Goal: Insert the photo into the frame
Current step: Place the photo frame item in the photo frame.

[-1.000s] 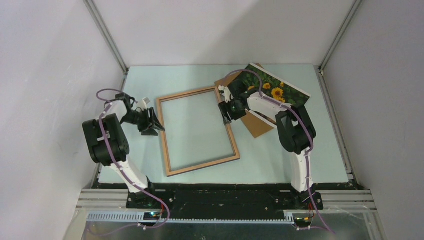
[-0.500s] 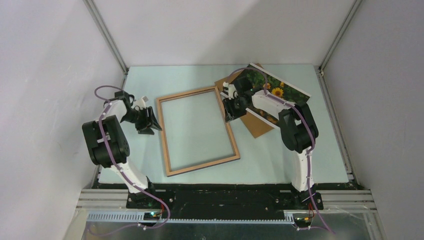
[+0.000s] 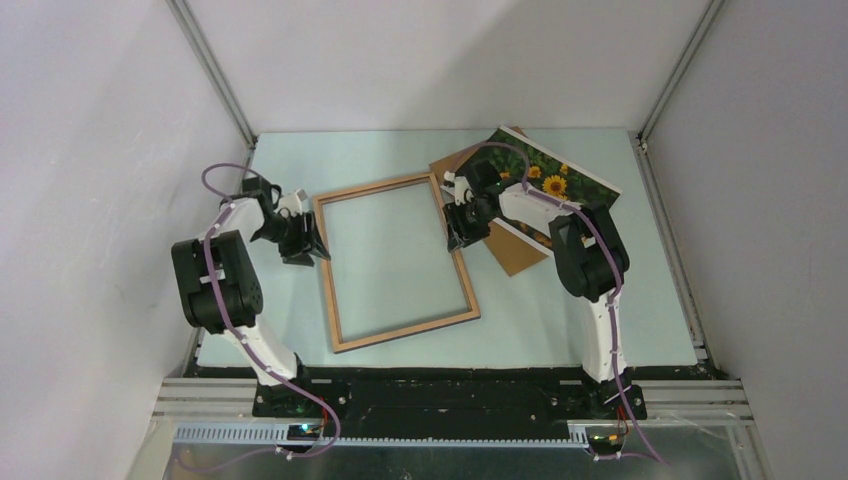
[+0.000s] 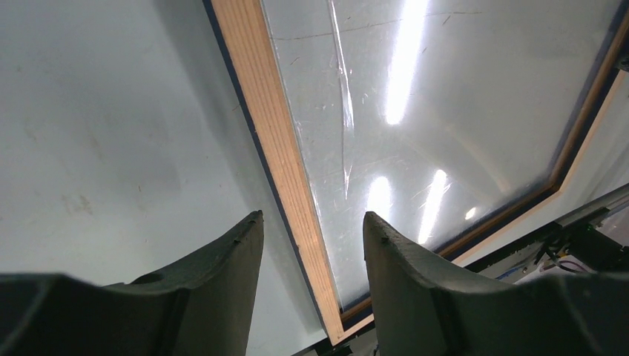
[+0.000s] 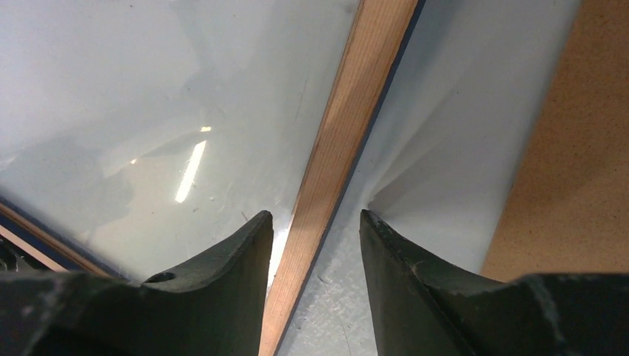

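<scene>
**Site I operate from afar:** robotics lab, enclosed test cell. Evidence as I list it:

- **Enclosure:** plain white panels [image 3: 450, 60] on three sides, joined at the far corners by bare aluminium struts [image 3: 212, 70].
- **Desk [image 3: 600, 300]:** pale green top, faintly marked, running from wall to wall.
- **Machinery:** a left arm [image 3: 215, 285] and a right arm [image 3: 585, 260], both white and black, bolted to a black base plate [image 3: 450, 395] at my near edge. The left claw [image 4: 313, 222] and right claw [image 5: 316, 219] each have two dark fingers.
- **Wiring:** purple cables [image 3: 497, 146] looped along both arms, with a slotted cable duct [image 3: 430, 437] in front of the bases.
- **Lighting:** overhead strips, seen only as bright reflections [image 4: 400, 67] in both wrist views.
</scene>
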`<state>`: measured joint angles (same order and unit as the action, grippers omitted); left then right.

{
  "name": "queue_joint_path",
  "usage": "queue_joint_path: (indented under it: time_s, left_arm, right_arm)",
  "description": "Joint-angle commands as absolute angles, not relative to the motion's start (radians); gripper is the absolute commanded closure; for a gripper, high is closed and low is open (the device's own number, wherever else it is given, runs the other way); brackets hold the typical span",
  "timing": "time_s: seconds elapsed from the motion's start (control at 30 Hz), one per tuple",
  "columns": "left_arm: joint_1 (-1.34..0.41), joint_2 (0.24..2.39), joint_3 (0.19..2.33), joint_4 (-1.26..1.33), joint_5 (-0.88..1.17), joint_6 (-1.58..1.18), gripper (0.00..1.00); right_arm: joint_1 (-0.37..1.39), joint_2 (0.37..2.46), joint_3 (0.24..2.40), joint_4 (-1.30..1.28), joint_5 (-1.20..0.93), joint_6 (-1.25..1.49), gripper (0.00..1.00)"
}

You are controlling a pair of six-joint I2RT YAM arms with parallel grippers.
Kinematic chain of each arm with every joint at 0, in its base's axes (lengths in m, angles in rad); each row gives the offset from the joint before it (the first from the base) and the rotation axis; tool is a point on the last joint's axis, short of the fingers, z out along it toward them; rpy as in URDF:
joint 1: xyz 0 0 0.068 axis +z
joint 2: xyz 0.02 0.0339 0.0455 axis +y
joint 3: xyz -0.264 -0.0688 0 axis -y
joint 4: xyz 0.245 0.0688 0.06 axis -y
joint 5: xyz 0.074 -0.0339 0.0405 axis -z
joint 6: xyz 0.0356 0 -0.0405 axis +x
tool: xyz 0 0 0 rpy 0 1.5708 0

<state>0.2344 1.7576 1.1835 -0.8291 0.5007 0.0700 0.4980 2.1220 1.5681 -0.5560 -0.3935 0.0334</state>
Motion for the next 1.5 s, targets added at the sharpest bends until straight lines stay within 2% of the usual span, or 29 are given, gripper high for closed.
queue_joint_path:
  time_s: [0.0, 0.07, 0.17, 0.23, 0.5, 0.9, 1.2, 1.47]
  left_arm:
    - [0.217, 1.747, 1.173, -0.798, 0.489, 0.067, 0.44]
    - [0.213, 1.758, 1.171, -0.793, 0.488, 0.065, 0.44]
    - [0.205, 1.778, 1.171, -0.789, 0.482, 0.061, 0.44]
    - [0.199, 1.792, 1.172, -0.785, 0.478, 0.06, 0.44]
    - [0.167, 1.828, 1.169, -0.771, 0.494, 0.054, 0.44]
    - [0.158, 1.854, 1.167, -0.751, 0.555, 0.042, 0.44]
    - [0.157, 1.85, 1.165, -0.749, 0.595, 0.067, 0.44]
    - [0.16, 1.863, 1.184, -0.751, 0.713, 0.086, 0.42]
  right_arm:
    - [0.498, 2.136, 1.573, -0.545, -0.399, 0.045, 0.51]
    - [0.498, 2.144, 1.582, -0.551, -0.402, 0.05, 0.58]
    - [0.494, 2.151, 1.606, -0.576, -0.419, 0.066, 0.76]
    - [0.489, 2.146, 1.618, -0.585, -0.436, 0.077, 0.83]
    - [0.472, 2.093, 1.643, -0.598, -0.469, 0.134, 1.0]
    - [0.427, 2.061, 1.646, -0.55, -0.565, 0.279, 1.0]
    - [0.416, 2.034, 1.652, -0.55, -0.562, 0.307, 1.0]
    - [0.415, 2.017, 1.637, -0.537, -0.562, 0.313, 1.0]
